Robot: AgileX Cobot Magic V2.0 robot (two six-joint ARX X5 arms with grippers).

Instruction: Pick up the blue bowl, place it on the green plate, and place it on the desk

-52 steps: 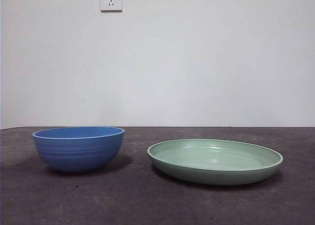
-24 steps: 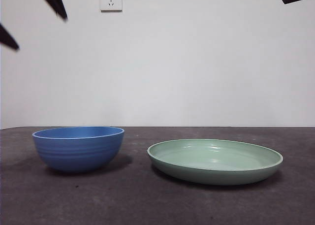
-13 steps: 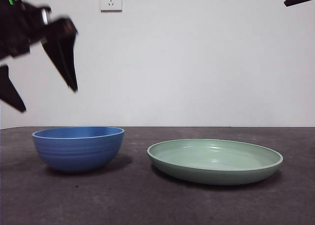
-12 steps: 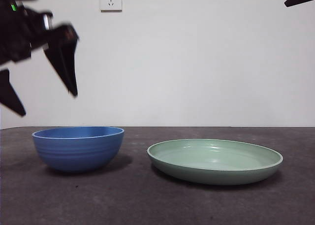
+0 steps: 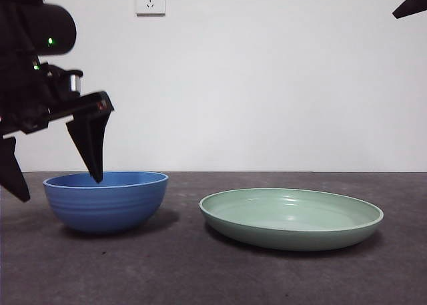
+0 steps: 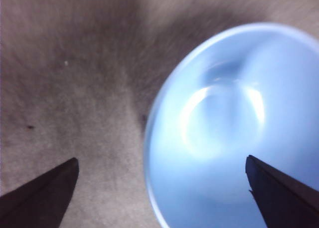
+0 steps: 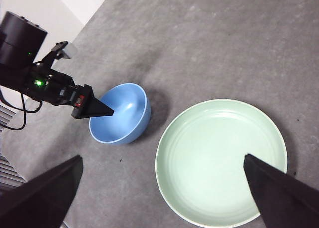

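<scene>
The left end effector (image 5: 55, 178) reaches down from the upper left of the front view, its jaws spread wide astride the left rim of the blue bowl (image 5: 107, 200), one tip over the hollow, one outside (gripping nothing). The bowl sits upright, mouth up, on the counter (image 5: 200, 271), left of the green plate (image 5: 291, 218). The right end effector (image 7: 162, 183) hangs high, splayed and empty.

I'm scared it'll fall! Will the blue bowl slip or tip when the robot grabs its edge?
The blue bowl looks stiff with a smooth rim, so it might slip a little. The left gripper straddles one side only, so the bowl would probably tilt when lifted.
</scene>
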